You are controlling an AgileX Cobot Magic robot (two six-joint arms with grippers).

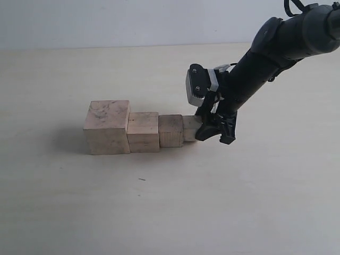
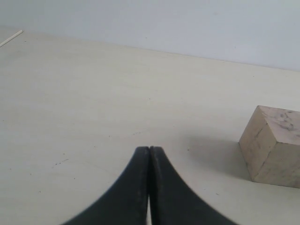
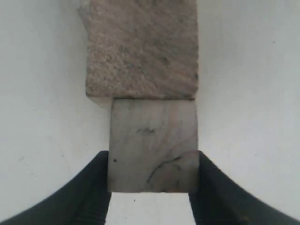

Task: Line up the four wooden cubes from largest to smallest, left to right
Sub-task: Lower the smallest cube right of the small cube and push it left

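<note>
Right jaws pinch smallest cube (image 3: pixel 152 145) on both sides, at row's right end, flush to third cube (image 3: pixel 140 47) on counter (image 1: pixel 159 212). Row reads big-to-small, touching. Best: open evenly, back off rightward, no nudging. Right arm (image 1: pixel 265 58) slants down from upper right. Left jaws closed, empty, raised well away from largest cube (image 2: pixel 274 145).

The four wooden cubes (image 1: pixel 143 133) sit touching in a row on the table (image 1: pixel 159 212), largest leftmost, smallest cube (image 1: pixel 189 128) rightmost

No lettering, label, brand mark or number is legible on the wooden cubes (image 1: pixel 143 132), the black arm (image 1: pixel 265 58) or the table (image 1: pixel 159 212).
</note>
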